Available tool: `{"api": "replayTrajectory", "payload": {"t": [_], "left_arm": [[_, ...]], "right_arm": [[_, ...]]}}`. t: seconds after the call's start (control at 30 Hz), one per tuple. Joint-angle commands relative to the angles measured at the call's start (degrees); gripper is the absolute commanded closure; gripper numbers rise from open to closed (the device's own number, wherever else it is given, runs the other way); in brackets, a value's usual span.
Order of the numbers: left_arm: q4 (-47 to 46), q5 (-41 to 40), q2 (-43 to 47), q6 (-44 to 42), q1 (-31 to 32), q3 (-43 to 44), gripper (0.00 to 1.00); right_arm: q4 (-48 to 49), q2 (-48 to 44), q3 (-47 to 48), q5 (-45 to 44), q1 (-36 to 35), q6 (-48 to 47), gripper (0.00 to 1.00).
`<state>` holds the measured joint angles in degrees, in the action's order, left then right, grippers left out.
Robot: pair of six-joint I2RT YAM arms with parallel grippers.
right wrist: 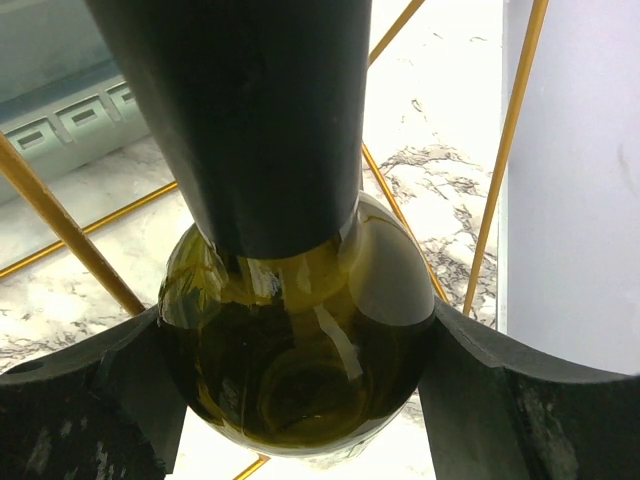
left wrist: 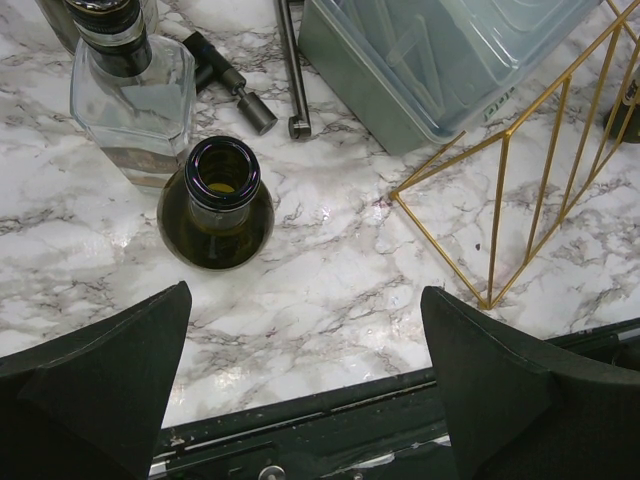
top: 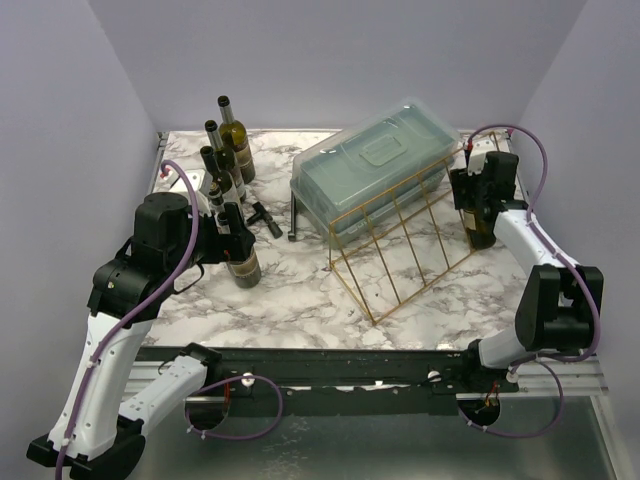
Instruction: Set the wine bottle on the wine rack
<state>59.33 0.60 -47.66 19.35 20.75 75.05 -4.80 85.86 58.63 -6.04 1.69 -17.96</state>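
Note:
The wine rack (top: 400, 250), a gold wire wedge, stands mid-table against the plastic box; its bars also show in the left wrist view (left wrist: 520, 170) and the right wrist view (right wrist: 70, 240). My right gripper (top: 478, 200) is shut on a dark green wine bottle (top: 482, 232) standing upright just right of the rack. In the right wrist view the gripper (right wrist: 295, 310) has a finger pressed on each side of the bottle's shoulder (right wrist: 300, 390). My left gripper (top: 230, 230) is open and empty (left wrist: 305, 290), just near of a second open-necked green bottle (left wrist: 215, 205).
A translucent bluish lidded box (top: 375, 165) lies behind the rack. Several bottles (top: 225, 150) stand at the back left, with a clear glass bottle (left wrist: 130, 100) nearest the left gripper. A black tool (top: 265, 215) and a metal rod (left wrist: 290, 60) lie between them and the box. The right wall (right wrist: 580, 200) is close.

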Motion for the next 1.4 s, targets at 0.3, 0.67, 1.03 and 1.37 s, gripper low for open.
{"api": "replayTrajectory", "payload": {"t": [0.3,0.67,1.03,1.37], "left_arm": [[0.9,2.5,1.3,3.4,0.3,1.4,0.01],[1.2,3.8,2.7,6.7,0.3,0.5,0.01],[1.1,3.5,3.1,7.8,0.3,-0.7,0.01],[0.6,1.5,2.9,8.8,0.3,-1.5,0.01]], "right_arm": [[-2.3,1.8,3.1,9.0,-0.3,2.8,0.19],[-3.9,-0.3,4.3,10.2,-0.4,4.3,0.00],[-5.8,-11.5,4.8,8.3,-3.6,13.9,0.00],[1.6,-22.4,4.2,28.9,-4.2,52.5,0.00]]}}
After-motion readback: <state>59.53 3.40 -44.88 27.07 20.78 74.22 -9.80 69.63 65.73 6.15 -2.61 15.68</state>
